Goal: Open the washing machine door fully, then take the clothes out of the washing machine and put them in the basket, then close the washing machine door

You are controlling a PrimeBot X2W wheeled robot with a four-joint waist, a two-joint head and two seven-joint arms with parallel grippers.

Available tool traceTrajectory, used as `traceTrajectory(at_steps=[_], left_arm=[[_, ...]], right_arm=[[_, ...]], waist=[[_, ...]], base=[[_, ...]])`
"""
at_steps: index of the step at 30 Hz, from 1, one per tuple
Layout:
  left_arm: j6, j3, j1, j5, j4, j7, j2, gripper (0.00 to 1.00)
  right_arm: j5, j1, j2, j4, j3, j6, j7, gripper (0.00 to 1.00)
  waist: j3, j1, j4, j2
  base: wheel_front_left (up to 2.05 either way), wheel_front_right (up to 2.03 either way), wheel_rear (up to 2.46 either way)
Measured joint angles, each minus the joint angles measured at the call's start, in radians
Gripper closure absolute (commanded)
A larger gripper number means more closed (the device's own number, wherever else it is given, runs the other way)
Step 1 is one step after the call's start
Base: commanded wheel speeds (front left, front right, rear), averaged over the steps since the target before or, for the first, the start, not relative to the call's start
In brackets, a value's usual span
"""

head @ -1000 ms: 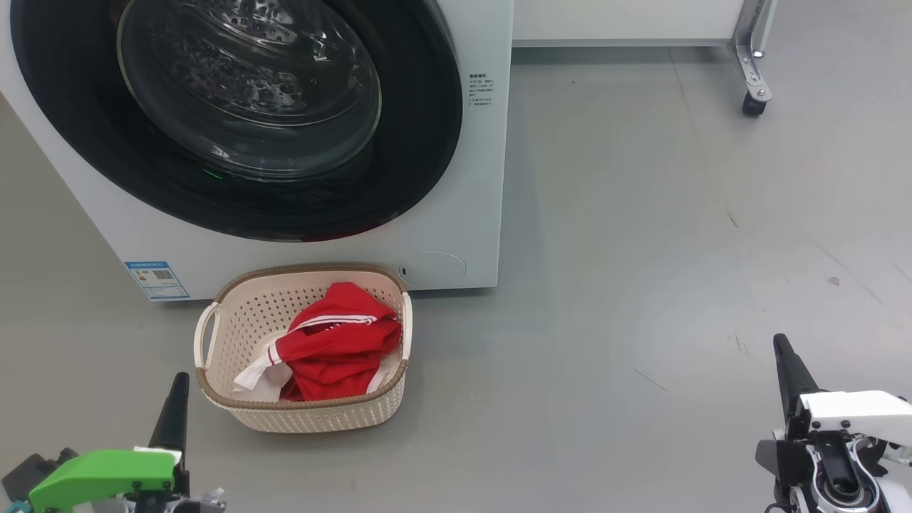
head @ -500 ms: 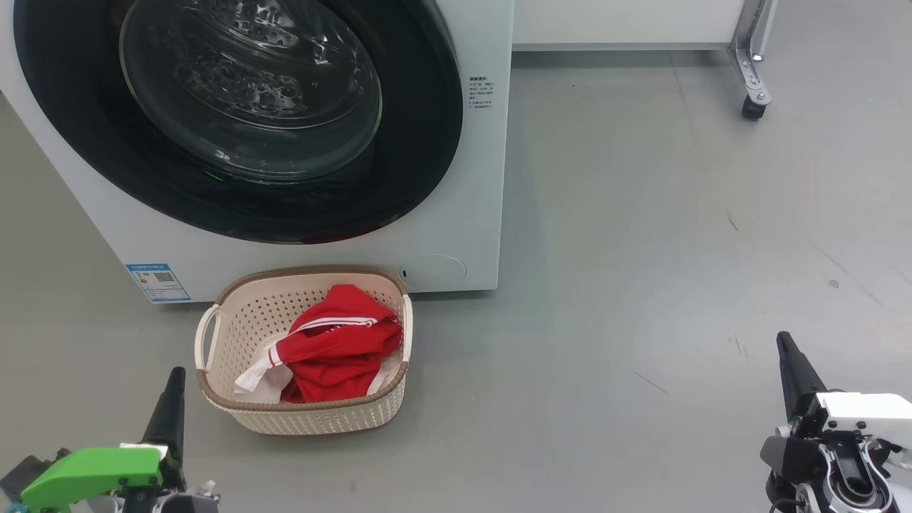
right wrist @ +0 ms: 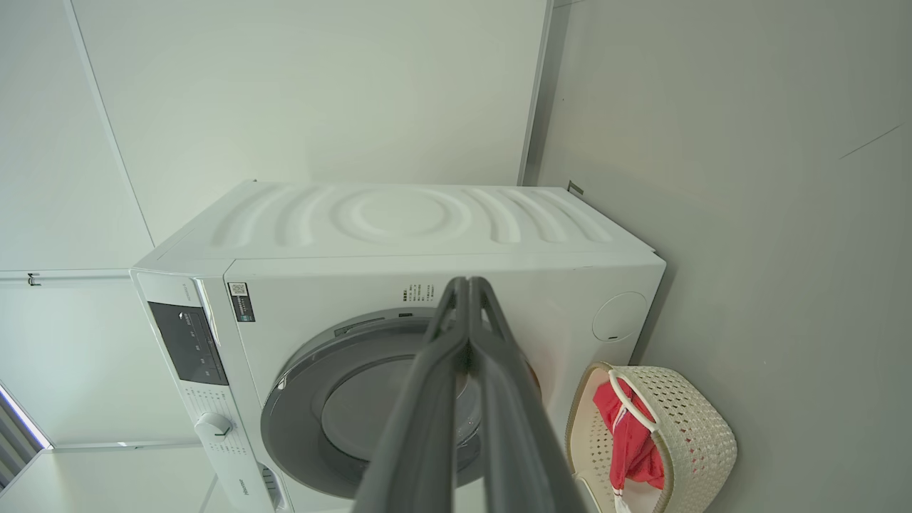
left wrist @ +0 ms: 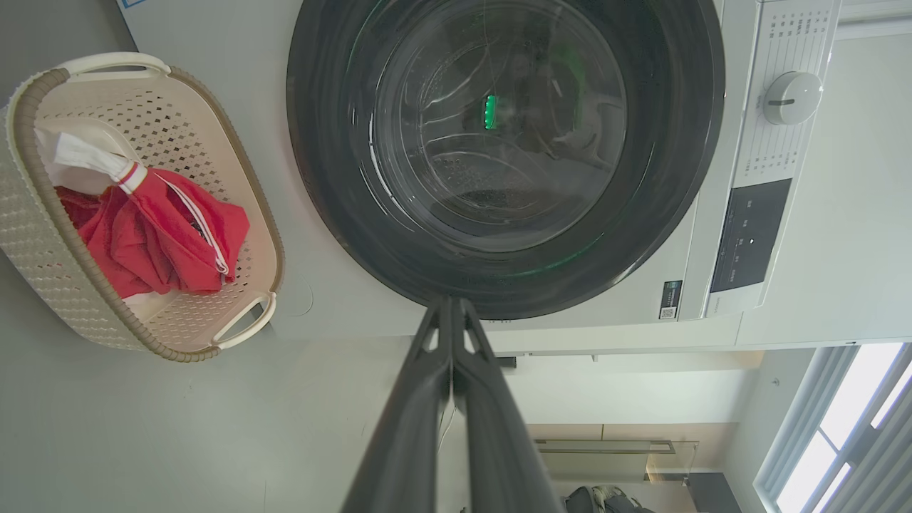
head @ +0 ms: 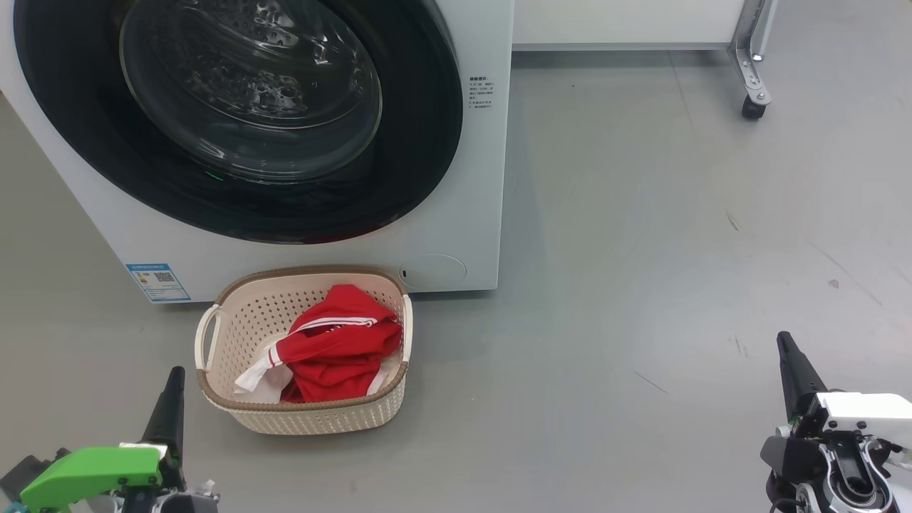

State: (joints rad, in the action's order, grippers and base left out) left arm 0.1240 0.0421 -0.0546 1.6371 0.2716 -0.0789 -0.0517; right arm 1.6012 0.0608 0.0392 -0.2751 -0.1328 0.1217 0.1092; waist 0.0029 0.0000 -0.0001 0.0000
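washing machine door [head: 242,114] sits flush against the washing machine [head: 456,214], black rim and glass bowl facing the room. the basket [head: 306,273] stands on the floor just in front of the cabinet, with the clothes [head: 335,349] heaped inside, red over white.

over the past second almost nothing has moved. the head view drifted a touch, which is a camera shift, and both arms rose marginally in it and then held. the left gripper [head: 175,381] and right gripper [head: 788,349] hang low and well apart from the machine. each pair of fingers is pressed together on nothing, as both wrist views confirm. judged from this, unloading and closing look done and the arms appear parked.

the top of the door is cut off in the head view and the latch cannot be made out. reflections on the glass make it hard to tell whether the drum is truly empty. how much white fabric lies under the red is hidden. a wheeled metal leg [head: 752,71] at upper right is cropped.
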Motion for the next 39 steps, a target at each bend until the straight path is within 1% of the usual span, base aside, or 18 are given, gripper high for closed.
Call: traceTrajectory(at_steps=[39], left_arm=[[0.000,0.005,-0.001,0.000,0.000,0.000,0.000,1.00]], right_arm=[[0.000,0.000,0.000,0.000,-0.001,0.000,0.000,1.00]], waist=[[0.000,0.0000,0.000,0.0000]], base=[[0.00,0.00,0.00]])
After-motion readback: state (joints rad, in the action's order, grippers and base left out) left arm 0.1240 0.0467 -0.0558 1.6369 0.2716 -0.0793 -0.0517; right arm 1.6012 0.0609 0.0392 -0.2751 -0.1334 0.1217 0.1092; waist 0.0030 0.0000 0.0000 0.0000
